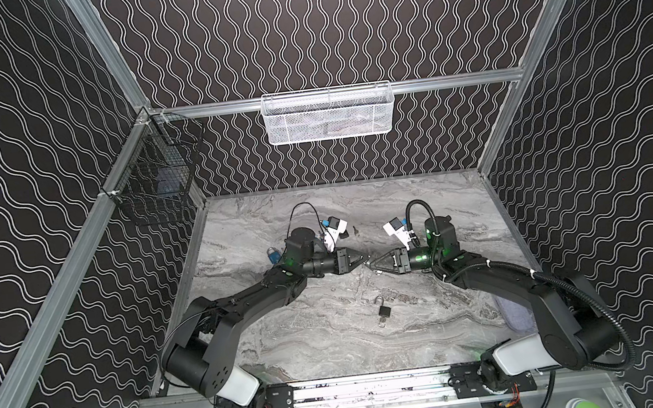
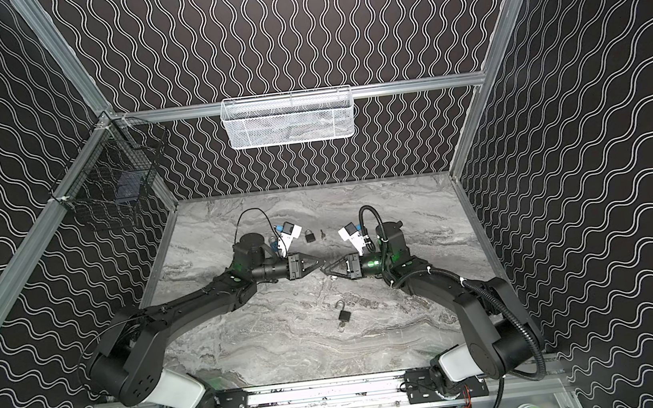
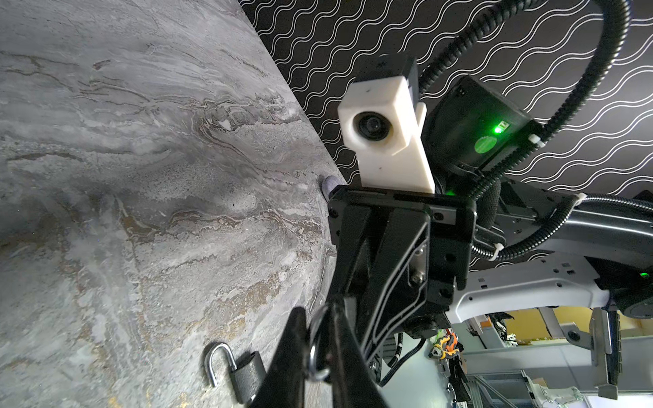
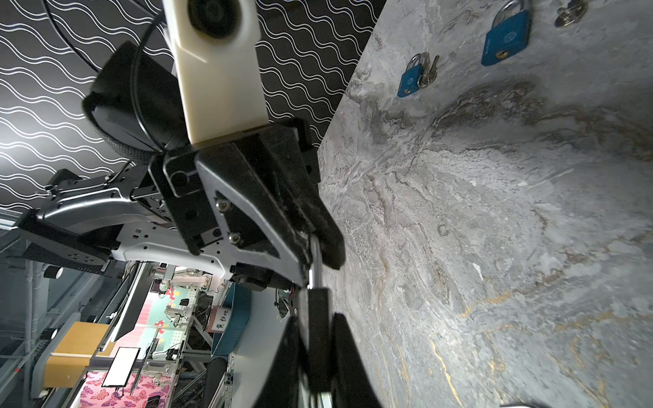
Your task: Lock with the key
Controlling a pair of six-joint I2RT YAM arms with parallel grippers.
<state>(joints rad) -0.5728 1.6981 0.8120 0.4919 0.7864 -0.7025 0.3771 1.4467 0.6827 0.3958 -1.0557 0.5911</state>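
Observation:
Both grippers meet tip to tip above the middle of the marble table point(image 1: 312, 349). My right gripper point(image 4: 316, 319) is shut on the flat body of a small black padlock point(image 4: 318, 303). A silver loop point(image 3: 318, 349), apparently its shackle, sticks out of it, and my left gripper point(image 3: 317, 318) is shut on that. Both top views show the tips touching, left gripper point(image 1: 364, 258) and right gripper point(image 1: 371, 262). Nearer the front lies a second black padlock point(image 1: 384, 311) with its shackle open and a key point(image 1: 381, 324) at its bottom end.
Behind the arms lie a blue padlock point(image 1: 273, 255), another blue padlock with keys point(image 4: 410, 79), a third black padlock point(image 2: 309, 236) and a loose key point(image 2: 323, 234). A white mesh basket point(image 1: 327, 115) hangs on the back wall, a black wire basket point(image 1: 154, 174) at the left.

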